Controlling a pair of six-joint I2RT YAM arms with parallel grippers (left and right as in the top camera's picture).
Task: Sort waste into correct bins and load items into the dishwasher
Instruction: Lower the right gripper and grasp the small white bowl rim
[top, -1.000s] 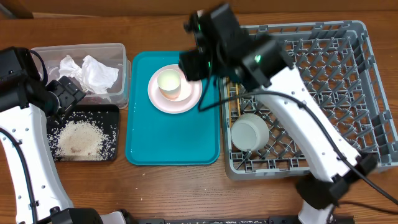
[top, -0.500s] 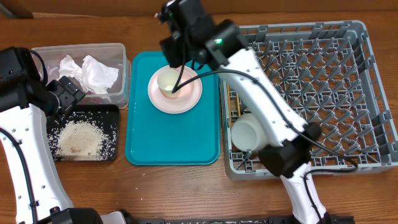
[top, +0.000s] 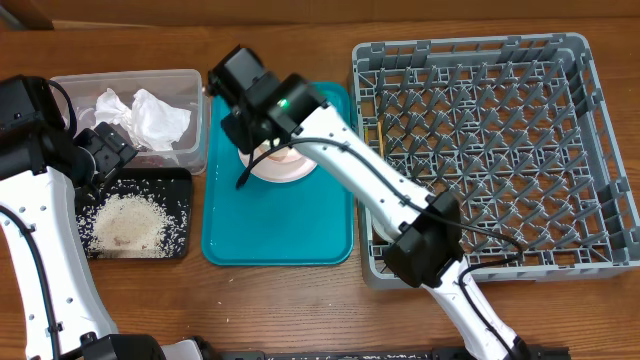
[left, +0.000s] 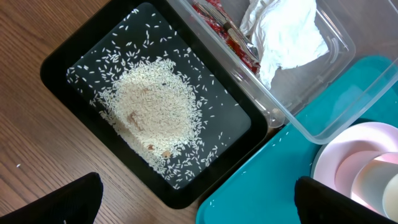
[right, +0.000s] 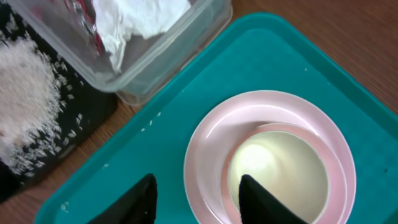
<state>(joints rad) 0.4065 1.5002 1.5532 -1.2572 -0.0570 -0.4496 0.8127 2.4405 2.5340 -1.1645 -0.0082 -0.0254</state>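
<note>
Your right gripper hangs with its fingers partly open and holds nothing. Directly under it, and a little to the side of one finger, stands the cup on the pink plate, both on the teal tray. Your left gripper is spread wide and empty.

The waste part looks finished to me. Ahead of the left gripper, the rice lies heaped in the black tray. Beyond that, the napkins and the red wrapper are inside the clear tub.

The loading is not finished: the cup and the plate must go into the dish rack, which is well apart from the right gripper. Your right arm covers the near corner of the rack, so I cannot tell what is loaded there.
</note>
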